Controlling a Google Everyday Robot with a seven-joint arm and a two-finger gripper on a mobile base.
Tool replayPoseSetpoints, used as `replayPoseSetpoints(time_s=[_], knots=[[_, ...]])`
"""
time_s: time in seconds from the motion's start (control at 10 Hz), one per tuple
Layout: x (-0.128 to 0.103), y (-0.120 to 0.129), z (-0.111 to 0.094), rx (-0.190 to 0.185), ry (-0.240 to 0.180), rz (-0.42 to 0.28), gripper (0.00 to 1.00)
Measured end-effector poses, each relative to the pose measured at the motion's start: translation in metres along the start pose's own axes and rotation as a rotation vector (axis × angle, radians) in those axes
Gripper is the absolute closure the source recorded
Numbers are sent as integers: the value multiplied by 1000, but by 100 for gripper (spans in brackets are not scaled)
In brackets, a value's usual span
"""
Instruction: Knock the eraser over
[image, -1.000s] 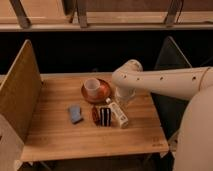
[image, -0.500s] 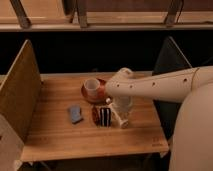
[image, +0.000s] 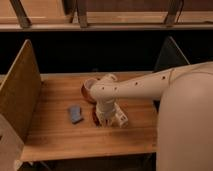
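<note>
My gripper (image: 105, 118) hovers over the middle of the wooden table (image: 55, 135), at the end of the white arm that reaches in from the right. It stands right where the eraser is. The eraser is almost wholly hidden behind the gripper, and only a dark edge (image: 94, 117) shows at the gripper's left side. I cannot tell whether the eraser stands upright or has tipped.
A white carton-like box (image: 121, 119) lies just right of the gripper. A flat blue pad (image: 75, 113) lies to its left. A cup (image: 90, 85) on a brown saucer stands behind it. A wooden side panel walls the table's left, and a dark panel its right.
The arm has swung left and down over the table, and the gripper now covers the eraser that showed beside the white box before.
</note>
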Motion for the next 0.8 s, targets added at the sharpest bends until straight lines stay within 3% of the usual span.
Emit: replayPoseSetpoints(time_s=[0.2, 0.3, 0.7, 0.8], knots=[[-20, 20, 6, 2, -17, -80, 100], [-35, 25, 3, 24, -50, -118, 100], [-91, -4, -42, 189, -281, -179, 100], [-97, -10, -51, 202, -322, -167, 100]])
